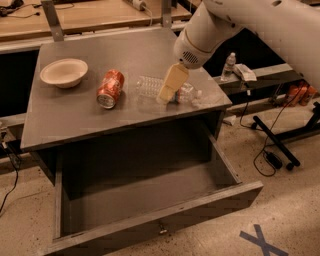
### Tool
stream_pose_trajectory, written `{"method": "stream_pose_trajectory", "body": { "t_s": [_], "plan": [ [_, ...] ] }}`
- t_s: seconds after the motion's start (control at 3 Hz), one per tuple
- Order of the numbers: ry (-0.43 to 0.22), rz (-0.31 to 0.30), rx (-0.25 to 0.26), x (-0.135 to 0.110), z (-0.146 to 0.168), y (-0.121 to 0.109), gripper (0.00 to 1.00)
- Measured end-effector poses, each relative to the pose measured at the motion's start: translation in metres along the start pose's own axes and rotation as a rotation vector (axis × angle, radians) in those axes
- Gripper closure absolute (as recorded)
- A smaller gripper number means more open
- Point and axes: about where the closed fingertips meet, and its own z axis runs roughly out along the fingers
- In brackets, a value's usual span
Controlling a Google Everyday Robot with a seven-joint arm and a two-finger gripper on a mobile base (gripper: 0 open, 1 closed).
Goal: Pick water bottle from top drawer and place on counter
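The water bottle (148,86), clear crinkled plastic, lies on its side on the dark grey counter (125,50), towards the right front. My gripper (169,86) hangs from the white arm directly over the bottle's middle and hides its label. The top drawer (150,227) is pulled fully open below the counter. Its inside shows nothing in it, and a small metal pull (161,230) sits on its front panel.
An orange-red soda can (110,88) lies left of the bottle and a beige bowl (64,72) sits at the counter's left. A small upright white-capped bottle (228,66) stands on a ledge to the right. Wooden benches (100,12) are behind, and cables and blue floor tape (260,239) are at right.
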Motion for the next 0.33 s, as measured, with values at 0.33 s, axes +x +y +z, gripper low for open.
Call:
{"method": "stream_pose_trajectory", "body": {
  "t_s": [0.33],
  "plan": [
    [0.000,0.000,0.000,0.0000,0.0000,0.0000,0.00]
  ]
}}
